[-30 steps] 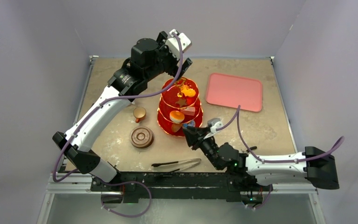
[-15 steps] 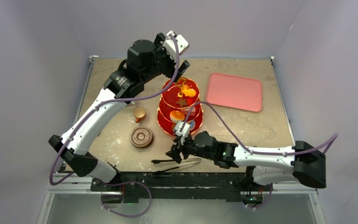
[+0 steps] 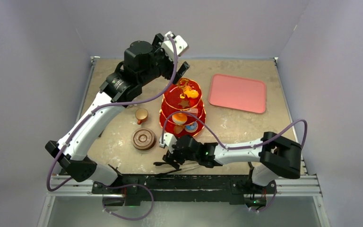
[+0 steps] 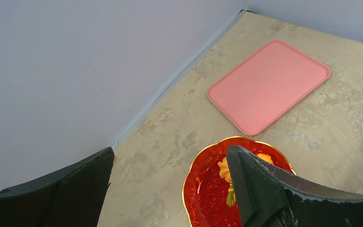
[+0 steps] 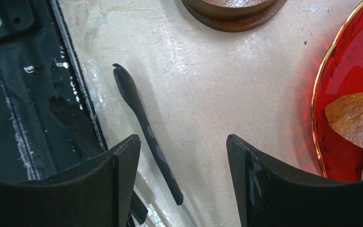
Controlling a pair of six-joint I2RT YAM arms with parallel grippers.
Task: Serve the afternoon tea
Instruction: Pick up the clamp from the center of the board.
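Left pincer [image 4: 169,158] spread, raised; right pincer [image 5: 182,144] spread, low.

no legible text, no labels, no brands, no numbers in any view

A red see-through three-tier stand [image 3: 171,98] with gold rims stands upright mid-worktop [image 3: 246,127], with small pastries [image 3: 179,117] on its tiers. Left of it sits a small brown cup [image 3: 141,115], and a brown saucer [image 3: 143,139] lies nearer the front edge.

Black tongs [image 5: 144,120] run out of sight behind right gripper [image 5: 180,142]; red stand [image 5: 350,71], brown saucer [image 5: 236,12] cut off by frame.
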